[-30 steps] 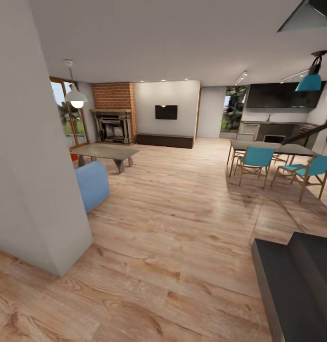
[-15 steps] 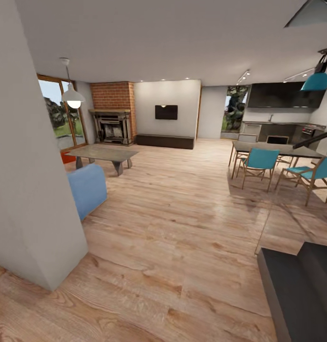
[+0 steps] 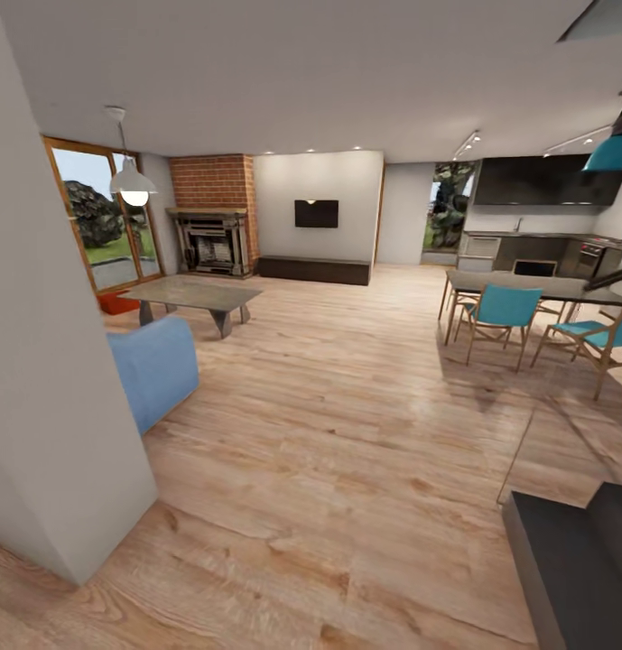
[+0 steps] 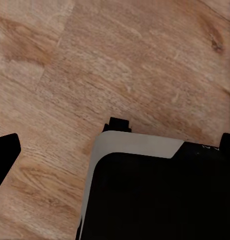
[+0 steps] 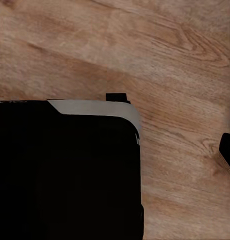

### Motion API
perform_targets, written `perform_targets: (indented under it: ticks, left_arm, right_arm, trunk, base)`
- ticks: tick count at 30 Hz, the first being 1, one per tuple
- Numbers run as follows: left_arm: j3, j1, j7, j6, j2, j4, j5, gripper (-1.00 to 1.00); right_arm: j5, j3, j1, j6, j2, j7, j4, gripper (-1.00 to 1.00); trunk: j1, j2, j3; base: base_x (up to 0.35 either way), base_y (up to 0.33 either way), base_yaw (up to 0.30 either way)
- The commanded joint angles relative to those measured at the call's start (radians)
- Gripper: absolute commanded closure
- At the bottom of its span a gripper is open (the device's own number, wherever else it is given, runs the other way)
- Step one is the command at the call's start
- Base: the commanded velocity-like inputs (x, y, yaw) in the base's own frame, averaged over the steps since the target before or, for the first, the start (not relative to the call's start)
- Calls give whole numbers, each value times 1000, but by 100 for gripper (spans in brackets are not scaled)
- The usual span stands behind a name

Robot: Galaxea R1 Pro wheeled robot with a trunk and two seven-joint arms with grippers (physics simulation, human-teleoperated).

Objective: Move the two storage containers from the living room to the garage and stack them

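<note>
- Now, head view: the living room opens ahead, light plank flooring (image 3: 347,433), brick fireplace (image 3: 213,217), wall TV (image 3: 316,213), blue sofa (image 3: 157,368) beside a pale wall corner (image 3: 49,406). One red-orange storage container (image 3: 119,303) peeks out on the planks behind the coffee table (image 3: 195,295), near the glass doors (image 3: 101,217).
- Left wrist view: dark robot body (image 4: 160,195) over wood planks; pincer state, cannot tell.
- Right wrist view: the same dark body (image 5: 65,170) over planks; pincer state, cannot tell.

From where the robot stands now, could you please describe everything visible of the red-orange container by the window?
Only a small part of the storage container shows in the head view: a plain red-orange, straight-sided shape, low on the light wood floor. It sits before the glass door, beyond the grey coffee table and the blue sofa. Whether a second one is there cannot be told.
</note>
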Motion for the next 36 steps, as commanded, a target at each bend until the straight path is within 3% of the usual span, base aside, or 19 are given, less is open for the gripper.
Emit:
perform_targets:
  ticks: [1, 11, 31, 36]
  left_arm:
    - [-9, -1, 2, -3, 0, 1, 8, -100]
    - [-9, -1, 2, -3, -2, 1, 8, -100]
    - [-9, -1, -3, -3, -4, 1, 8, -100]
    - [-7, -1, -4, -3, -3, 2, 9, -100]
  right_arm:
    - [-5, 5, -1, -6, 0, -3, 3, -100]
    - [-6, 6, -1, -5, 0, -2, 3, -100]
    - [-6, 3, -1, -11, -9, 6, 3, -100]
    - [-4, 3, -1, -10, -9, 7, 3, -100]
  trunk:
    - [1, -1, -1]
    - [1, -1, -1]
    - [1, -1, 10]
    - [1, -1, 11]
  base:
    - [326, 0, 0]
    - [326, 0, -16]
    - [326, 0, -225]
    - [326, 0, -49]
